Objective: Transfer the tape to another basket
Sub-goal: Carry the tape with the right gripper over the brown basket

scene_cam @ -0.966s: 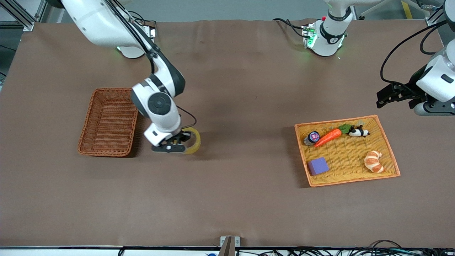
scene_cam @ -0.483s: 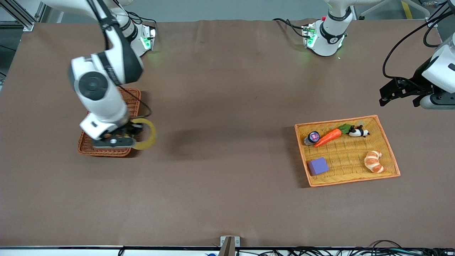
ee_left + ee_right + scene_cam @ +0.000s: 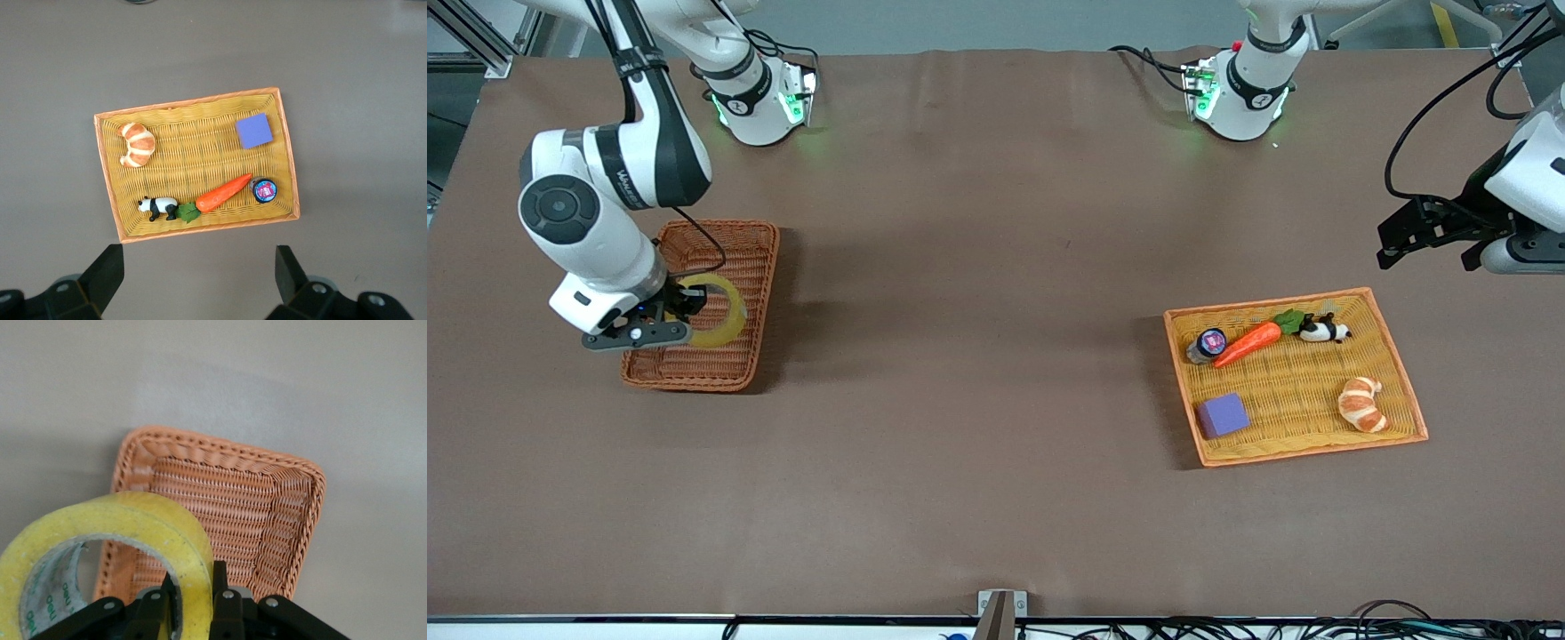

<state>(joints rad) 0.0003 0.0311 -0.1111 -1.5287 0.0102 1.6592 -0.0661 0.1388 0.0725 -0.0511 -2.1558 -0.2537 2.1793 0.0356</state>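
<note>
My right gripper [image 3: 674, 311] is shut on the wall of the tape [image 3: 720, 313], a translucent yellowish roll with a grey core, and holds it in the air over the dark reddish-brown wicker basket [image 3: 760, 284]. In the right wrist view the tape [image 3: 143, 530] stands between the fingers [image 3: 220, 583], with the basket [image 3: 300, 513] below it. My left gripper [image 3: 1394, 242] is open and empty, up in the air by the left arm's end of the table, waiting. In the left wrist view its fingers [image 3: 288, 270] are spread wide.
A flat yellow-orange woven tray [image 3: 1403, 378] lies toward the left arm's end. It holds a carrot [image 3: 1249, 342], a toy panda [image 3: 1323, 331], a croissant [image 3: 1361, 404], a purple block [image 3: 1223, 415] and a small jar [image 3: 1208, 343]. The tray also shows in the left wrist view [image 3: 107, 173].
My right gripper has carried the tape from the bare table beside the dark basket to over the basket. The left gripper has risen slightly.
</note>
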